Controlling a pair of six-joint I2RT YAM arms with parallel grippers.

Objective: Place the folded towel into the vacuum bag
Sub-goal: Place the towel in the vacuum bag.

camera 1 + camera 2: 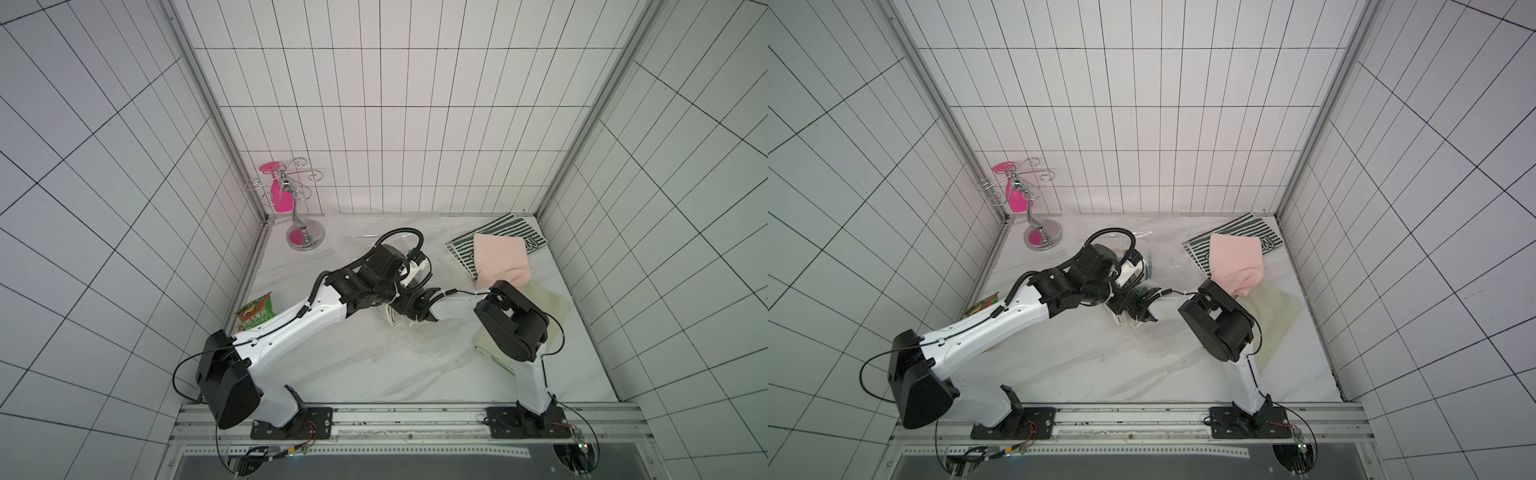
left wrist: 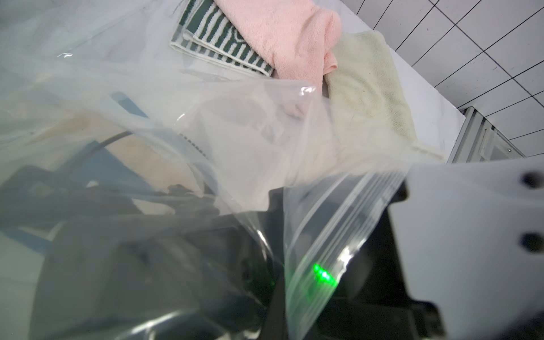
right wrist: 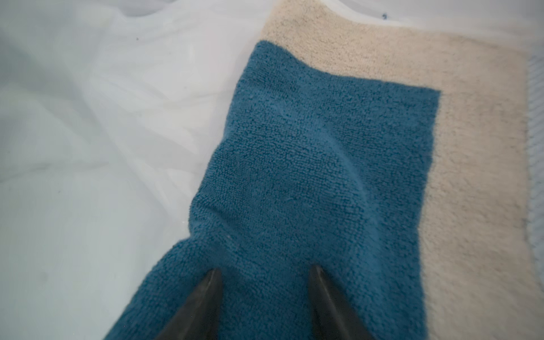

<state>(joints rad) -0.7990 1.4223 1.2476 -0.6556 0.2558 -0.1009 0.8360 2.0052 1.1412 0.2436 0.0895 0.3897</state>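
Lying rumpled, blue folded towel (image 3: pixel 309 164), right hand (image 3: pixel 265 272) released, left hand (image 1: pixel 430 309) clenching clear vacuum bag (image 2: pixel 250 123)

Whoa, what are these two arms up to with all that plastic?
They are packing a towel into a clear vacuum bag. The left claw, shut, seems to hold its mouth up. The right claw reaches inside, jaws apart over a blue and beige towel. A pink towel waits outside.

The vacuum bag (image 1: pixel 434 343), of clear crinkled plastic, lies spread across the middle of the counter (image 1: pixel 353 374). The folded blue towel (image 3: pixel 309 176) lies flat, a little wrinkled, in the bag.
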